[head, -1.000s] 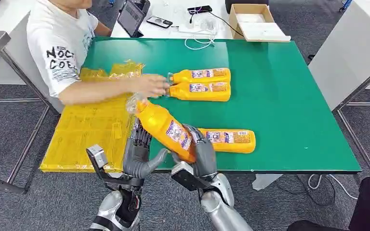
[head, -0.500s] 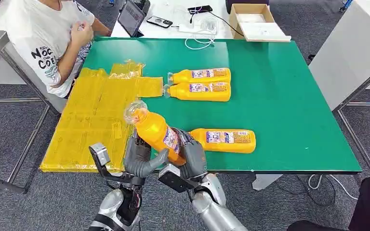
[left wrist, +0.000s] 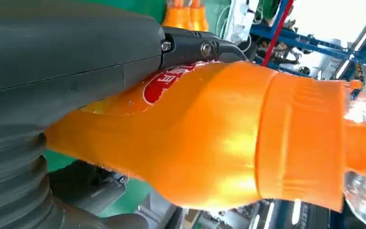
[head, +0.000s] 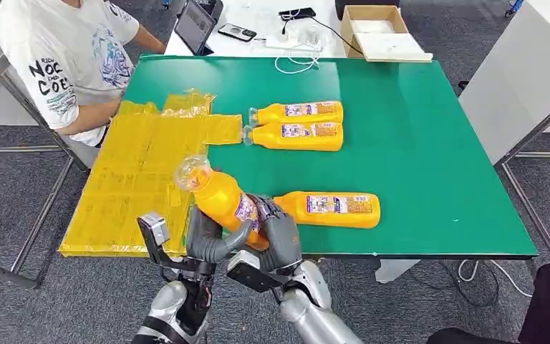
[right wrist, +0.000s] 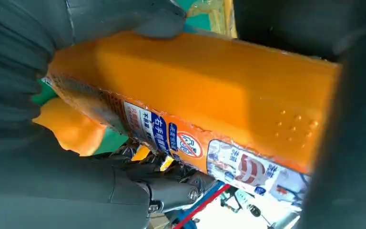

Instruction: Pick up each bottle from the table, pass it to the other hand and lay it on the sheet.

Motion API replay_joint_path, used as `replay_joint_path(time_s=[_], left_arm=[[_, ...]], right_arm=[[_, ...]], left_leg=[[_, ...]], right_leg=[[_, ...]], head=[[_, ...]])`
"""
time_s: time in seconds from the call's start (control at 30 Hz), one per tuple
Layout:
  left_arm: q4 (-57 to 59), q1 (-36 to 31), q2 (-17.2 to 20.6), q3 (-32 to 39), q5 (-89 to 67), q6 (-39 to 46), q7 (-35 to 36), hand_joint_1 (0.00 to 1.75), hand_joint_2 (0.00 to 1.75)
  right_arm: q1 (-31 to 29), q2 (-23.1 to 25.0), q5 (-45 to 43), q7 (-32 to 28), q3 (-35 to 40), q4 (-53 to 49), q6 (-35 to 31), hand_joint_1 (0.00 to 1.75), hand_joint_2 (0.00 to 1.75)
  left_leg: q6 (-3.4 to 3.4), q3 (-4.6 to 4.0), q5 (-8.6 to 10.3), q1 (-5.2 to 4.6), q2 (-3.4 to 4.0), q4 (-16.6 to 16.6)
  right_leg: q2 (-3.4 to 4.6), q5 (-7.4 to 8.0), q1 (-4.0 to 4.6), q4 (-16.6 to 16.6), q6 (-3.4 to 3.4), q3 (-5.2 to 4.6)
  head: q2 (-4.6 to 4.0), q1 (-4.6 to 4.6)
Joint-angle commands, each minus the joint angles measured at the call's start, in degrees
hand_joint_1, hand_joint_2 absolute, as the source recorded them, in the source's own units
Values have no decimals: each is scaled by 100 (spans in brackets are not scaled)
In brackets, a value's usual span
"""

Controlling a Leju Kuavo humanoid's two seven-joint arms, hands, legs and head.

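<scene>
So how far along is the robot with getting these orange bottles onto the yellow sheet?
Done: nothing; the yellow sheet has no bottle lying on it.

In hand: one orange bottle is gripped by the right robot hand, with the open left robot hand against it, at the table's near edge.

Left: laying it down, then the single bottle and the pair of bottles on the green table.

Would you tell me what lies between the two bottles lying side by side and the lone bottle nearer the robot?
Only bare green table, per the head view.
</scene>
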Motion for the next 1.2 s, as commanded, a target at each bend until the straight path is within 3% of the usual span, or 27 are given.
replay_joint_path(time_s=[0.03, 0.17, 0.3, 0.33, 0.4, 0.43, 1.13, 1.17, 1.2], left_arm=[[317, -223, -27, -226, 57, 46, 14, 0, 175], [82, -169, -89, -71, 256, 91, -106, 0, 175], [-189, -98, -112, -11, 424, 45, -146, 0, 175], [-220, -85, -111, -12, 428, 46, -150, 45, 175], [-236, -78, -108, -15, 428, 47, -150, 45, 175], [-231, -71, -105, -22, 438, 39, -149, 175, 175], [-226, -60, -93, -43, 418, 29, -185, 175, 175], [-233, -53, -84, -47, 397, 41, -197, 175, 175], [-251, -39, -73, -46, 318, 120, -231, 175, 175]], right_arm=[[-17, -59, 41, -29, 832, 329, 458, 175, 175], [-26, -92, 27, -30, 916, 461, 598, 175, 175], [-56, -94, -55, -1, 886, 612, 715, 175, 175], [-58, -91, -62, 9, 880, 633, 723, 175, 175], [-57, -90, -72, 12, 873, 645, 730, 175, 175], [-51, -79, -99, -3, 848, 661, 738, 175, 175], [-11, -97, -132, 53, 707, 631, 684, 175, 175], [11, -82, -170, 57, 622, 582, 558, 0, 175], [7, -84, -194, 96, 588, 546, 571, 0, 175]], left_leg=[[8, 48, -19, -1, -4, -2], [4, 16, -6, 2, -3, -1], [7, 39, -19, 1, -5, 1], [5, 22, -9, 0, -11, 0], [5, 25, -11, 0, -8, 0], [4, 18, -7, 1, -7, -1], [4, 13, -5, 1, -2, -2], [7, 33, -14, 0, -7, 1], [4, 16, -6, 1, -3, -2]], right_leg=[[-15, -21, 4, -4, -16, 51], [-9, -7, 4, -4, -8, 20], [-15, -21, 6, -1, -15, 43], [-18, -14, 3, -1, -10, 26], [-16, -14, 3, -2, -10, 28], [-13, -10, 4, -3, -8, 20], [-18, -9, 3, -4, -7, 12], [-26, -20, 4, -2, -12, 34], [-19, -10, 3, -4, -8, 14]], head=[[0, -2], [0, 0], [0, -2], [0, 0], [0, -2], [0, -2], [0, 0], [0, 0], [0, 0]])
